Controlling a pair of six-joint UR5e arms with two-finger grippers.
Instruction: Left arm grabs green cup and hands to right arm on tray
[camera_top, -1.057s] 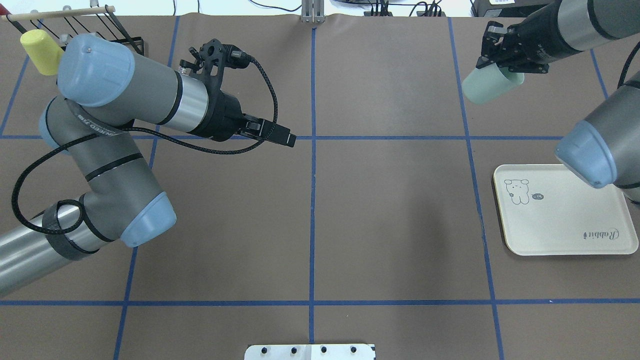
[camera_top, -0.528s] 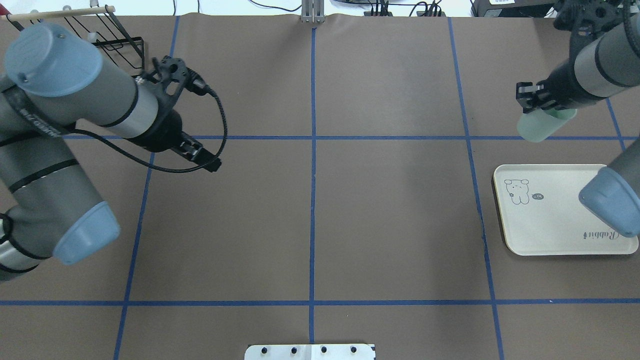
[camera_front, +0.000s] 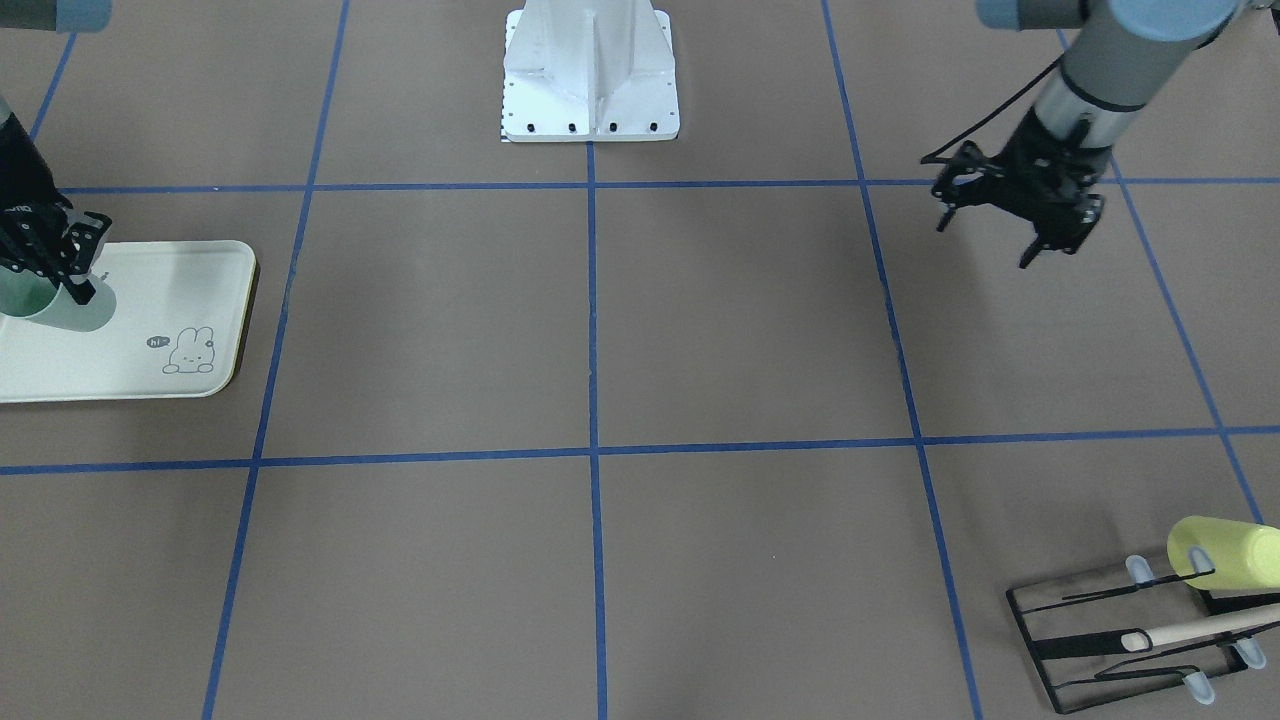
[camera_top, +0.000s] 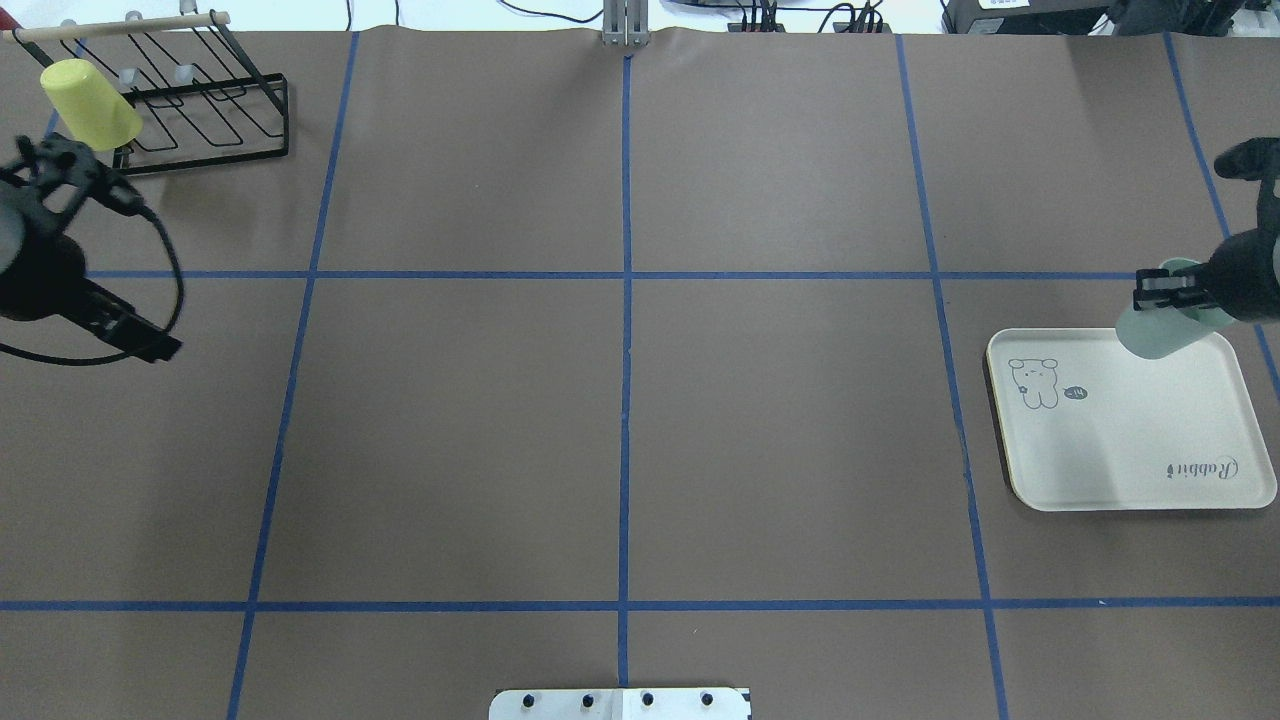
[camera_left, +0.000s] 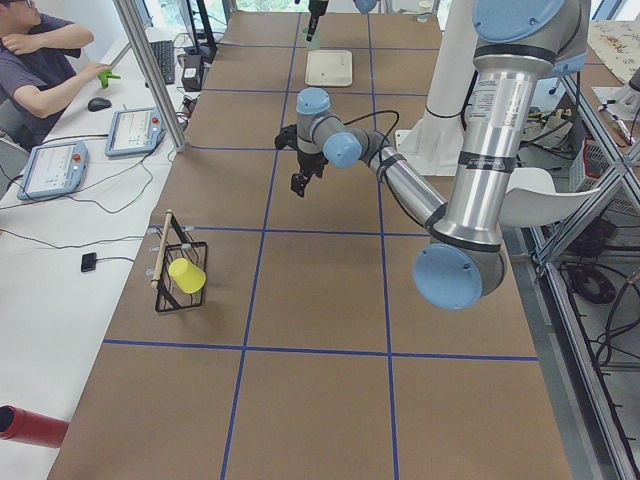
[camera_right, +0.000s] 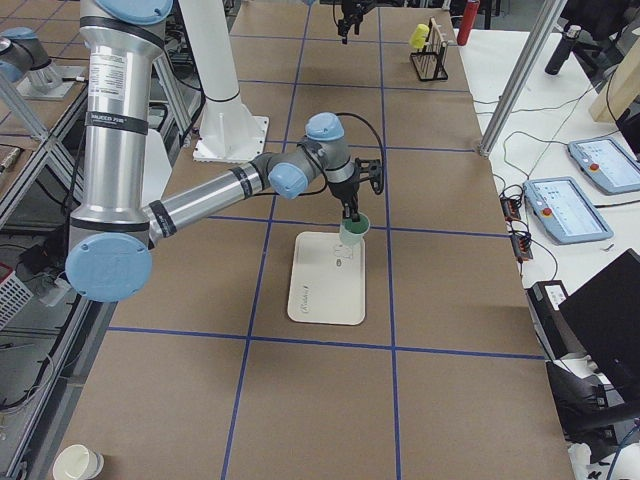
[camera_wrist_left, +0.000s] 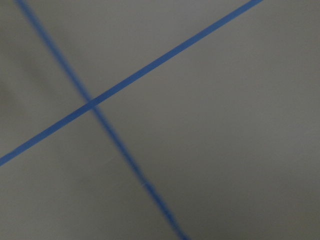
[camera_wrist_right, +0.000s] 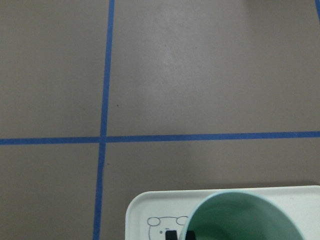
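Robot base: white plate at the near edge of the bench, on the middle line of the blue tape grid
Tray: cream, flat on the bench's right side, its long sides running left to right; the bunny drawing lies at its inner end, the "Rabbit" lettering near the outer near corner
Left hand: at the far left side of the bench, above bare brown surface, carrying nothing; its wrist camera sees only a blurred tape crossing; the fingers are wide apart; it is well apart from the tray
Green cup: over the far edge of the tray, mouth up and leaning a little; whether its base touches the tray cannot be told
Right hand: closed on the green cup's rim, one finger inside the wall and one outside, as the right wrist view shows
Wire rack: black, at the far left corner of the bench, a wooden rod along its top
Yellow-green cup: tilted on a prong at the rack's left end
Person: seated at a side desk beyond the bench's far edge
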